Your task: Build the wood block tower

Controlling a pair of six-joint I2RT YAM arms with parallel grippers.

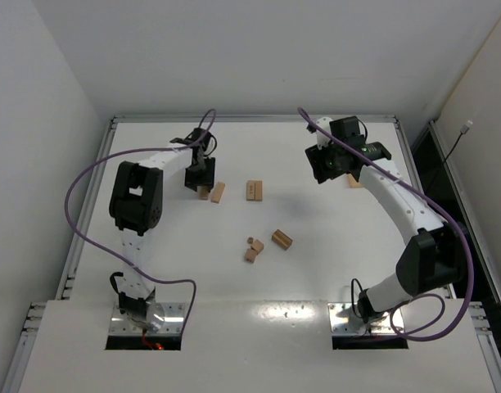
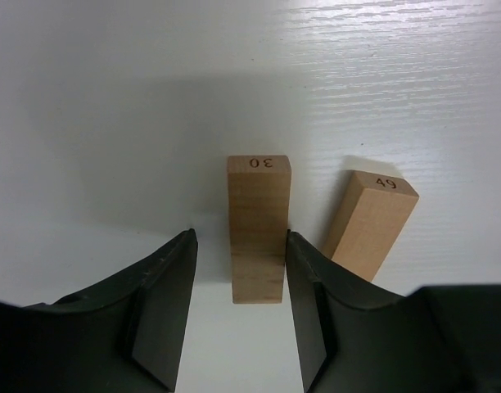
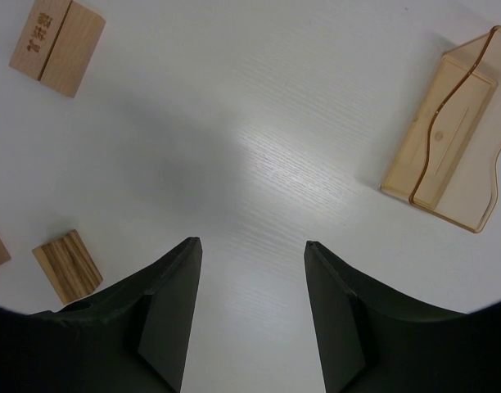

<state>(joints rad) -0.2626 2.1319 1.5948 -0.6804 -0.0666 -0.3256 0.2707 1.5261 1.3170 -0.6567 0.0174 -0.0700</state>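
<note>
Wood blocks [image 1: 282, 238] for the tower lie flat and scattered on the white counter [image 1: 332, 278], none yet stacked on another, so I judge the build to be at its very first pick. Toward the far-left corner, my left tool [image 2: 240, 241] straddles a plank stamped 30 [image 2: 259, 213]. One finger [image 2: 312, 303] is against its side and the other [image 2: 164, 303] stands off with bare counter showing between, so the tool is released, not clenched on the wood. A second plank stamped 49 [image 2: 369, 225] lies askew just beside the touching finger, apart from the first. Two more planks [image 1: 254, 190] rest side by side, touching, between the counter's centre and its far edge. A loose cluster of small pieces [image 1: 253, 250] sits about the centre. My right tool [image 3: 250, 246] hangs toward the far-right corner, fingers parted over bare counter, grasping nothing.

The next move, as I read it, calls for closing squarely on the plank stamped 30. It should then lift straight up, so the finger does not drag its neighbour, and carry the plank to a chosen building spot.

The only container, a translucent amber plastic box [image 3: 447, 131], lies on the counter near my right tool. I see no wood block in it, and none of the blocks touches it.
</note>
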